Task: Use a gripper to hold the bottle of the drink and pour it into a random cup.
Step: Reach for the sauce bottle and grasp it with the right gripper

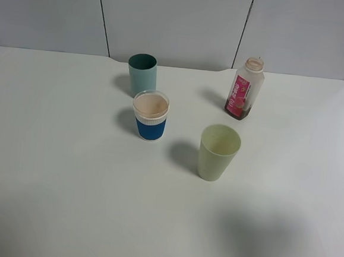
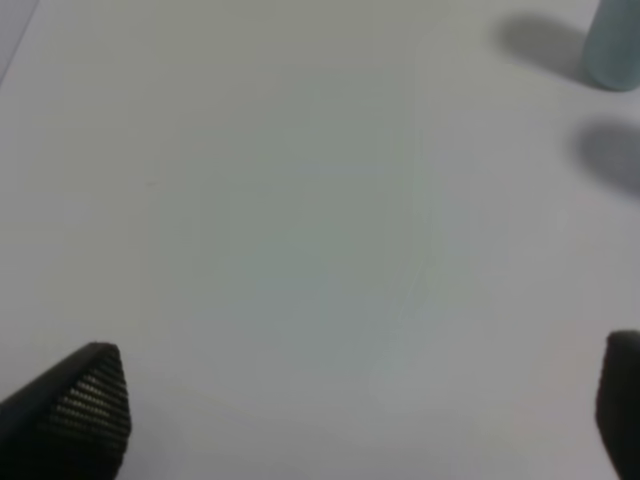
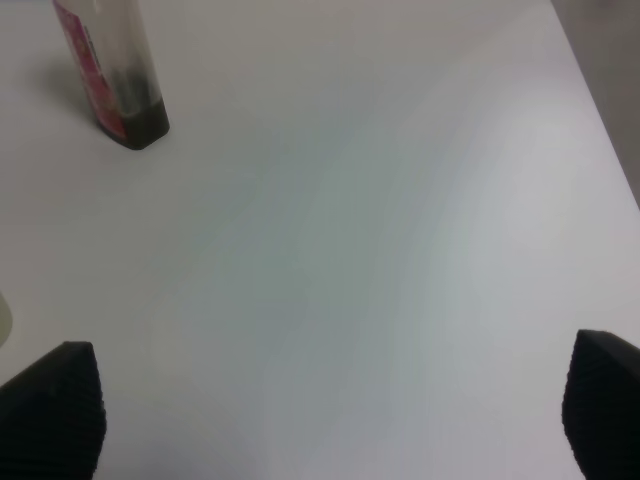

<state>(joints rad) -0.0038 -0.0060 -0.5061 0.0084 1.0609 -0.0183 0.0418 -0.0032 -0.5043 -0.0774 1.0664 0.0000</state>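
The right pincer (image 3: 325, 410) is wide open with nothing in it. The bottle (image 3: 110, 70) stands out in front of it, well apart, nearly empty, so likely light and squashy. Grab its middle gently.

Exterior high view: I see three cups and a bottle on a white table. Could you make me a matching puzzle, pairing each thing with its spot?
Things:
1. teal plastic cup
2. clear cup with a blue sleeve
3. pale yellow-green plastic cup
4. whitish plastic bottle with a pink label

Places:
A. nearest the front
B. farthest right
C. farthest back, on the left
D. just in front of the teal cup

Pairs: 1-C, 2-D, 3-A, 4-B.
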